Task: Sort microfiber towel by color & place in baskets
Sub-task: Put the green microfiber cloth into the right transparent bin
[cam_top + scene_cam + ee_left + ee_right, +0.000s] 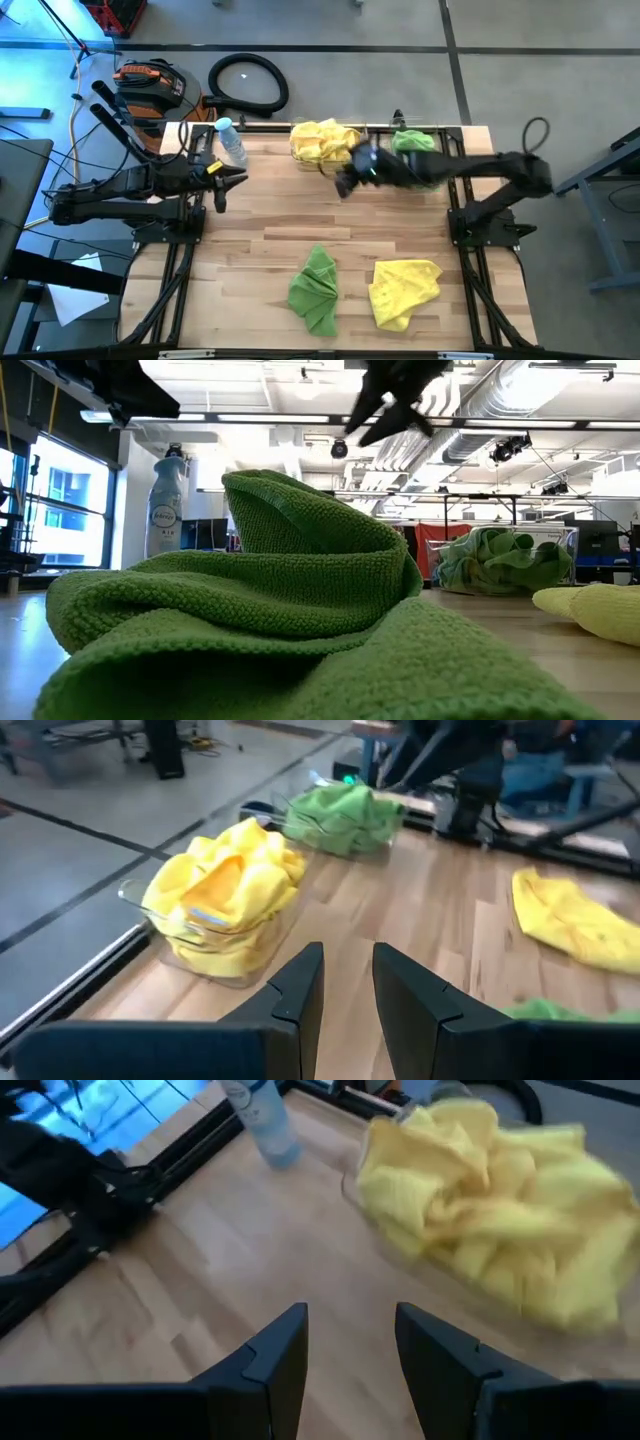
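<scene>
green towel (250, 610) up close, wooden table (260, 240), grey floor (400, 30)

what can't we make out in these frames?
- Low view: table behind the green towel is hidden by it.
- High view: green basket partly covered by the right arm.
- Right wrist view: yellow basket blurred, walls unclear.
- Towel counts per basket: bunched, can't tell.

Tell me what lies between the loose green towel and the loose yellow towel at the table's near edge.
Nothing: in the high view only bare wood separates the green towel from the yellow towel.
</scene>
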`<state>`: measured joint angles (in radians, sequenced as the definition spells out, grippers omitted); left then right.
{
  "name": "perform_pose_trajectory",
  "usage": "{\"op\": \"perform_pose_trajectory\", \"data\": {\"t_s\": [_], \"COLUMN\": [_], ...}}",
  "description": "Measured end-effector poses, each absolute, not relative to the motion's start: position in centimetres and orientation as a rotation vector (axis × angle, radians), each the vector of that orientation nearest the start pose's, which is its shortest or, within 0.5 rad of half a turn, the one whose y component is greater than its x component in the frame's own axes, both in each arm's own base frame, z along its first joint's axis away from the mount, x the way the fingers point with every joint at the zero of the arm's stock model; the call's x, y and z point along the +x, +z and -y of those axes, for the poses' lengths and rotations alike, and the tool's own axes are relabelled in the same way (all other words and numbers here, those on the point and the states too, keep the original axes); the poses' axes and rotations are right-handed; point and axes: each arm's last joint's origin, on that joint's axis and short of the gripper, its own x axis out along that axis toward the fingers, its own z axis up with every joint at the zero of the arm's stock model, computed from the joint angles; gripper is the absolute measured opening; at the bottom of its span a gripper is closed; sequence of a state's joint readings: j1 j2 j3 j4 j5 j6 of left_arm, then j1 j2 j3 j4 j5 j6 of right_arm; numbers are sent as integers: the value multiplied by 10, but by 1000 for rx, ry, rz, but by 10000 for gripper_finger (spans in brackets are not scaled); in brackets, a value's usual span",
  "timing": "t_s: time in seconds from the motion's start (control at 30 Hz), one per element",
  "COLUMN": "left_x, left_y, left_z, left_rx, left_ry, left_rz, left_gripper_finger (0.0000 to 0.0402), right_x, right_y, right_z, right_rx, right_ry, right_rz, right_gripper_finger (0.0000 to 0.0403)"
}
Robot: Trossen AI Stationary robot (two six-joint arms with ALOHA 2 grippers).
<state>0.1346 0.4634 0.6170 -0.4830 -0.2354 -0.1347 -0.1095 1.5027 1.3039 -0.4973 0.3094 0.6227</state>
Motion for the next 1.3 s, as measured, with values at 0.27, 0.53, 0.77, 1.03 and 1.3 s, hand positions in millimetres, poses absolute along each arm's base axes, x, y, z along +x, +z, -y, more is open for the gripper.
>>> {"op": "perform_pose_trajectory", "data": {"t_s": [0.27, 0.53, 0.77, 1.03, 1.3], "left_x": [125, 153, 173, 179, 179], "left_y": [290, 293, 293, 294, 295], "left_z": [-13, 2, 17, 30, 33], "left_rx": [-54, 31, 59, 117, 72], "left_ry": [297, 256, 231, 179, 173], "left_rz": [-387, -479, -548, -565, -555], "left_gripper_finger": [76, 76, 76, 76, 76], "right_x": [279, 268, 258, 262, 290], "right_y": [303, 288, 282, 279, 270], "right_z": [-28, -55, -73, -89, -107], "right_rx": [543, 553, 574, 497, 305], "right_ry": [-577, -553, -527, -376, -76], "right_rz": [-513, -604, -682, -736, -709], "right_gripper_finger": [149, 149, 149, 149, 178]}}
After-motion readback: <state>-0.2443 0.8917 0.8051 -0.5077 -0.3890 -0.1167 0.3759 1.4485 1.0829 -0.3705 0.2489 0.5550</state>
